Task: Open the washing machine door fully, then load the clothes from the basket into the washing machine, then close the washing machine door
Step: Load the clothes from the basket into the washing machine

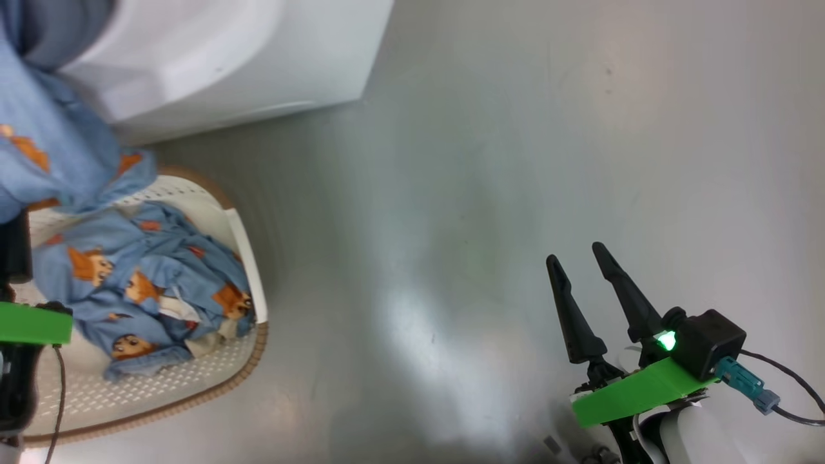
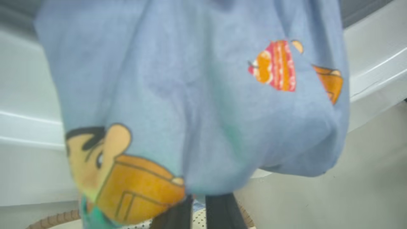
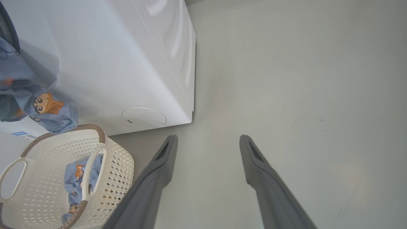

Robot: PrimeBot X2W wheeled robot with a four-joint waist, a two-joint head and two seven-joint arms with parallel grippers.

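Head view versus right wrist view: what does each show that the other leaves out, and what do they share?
Head view: a top-down look at the clothes piled in the basket, plus the green bracket and lit green lamp behind the right gripper. Right wrist view: a round flap low on the washing machine, a blue label, and the basket's perforated outer wall. Both: basket, clothes, white machine, grey floor, and the right gripper's open fingers.

Laundry area, domestic or mock-up. Evidence: white washing machine, perforated plastic basket of printed clothes just beside it, bare glossy grey floor.
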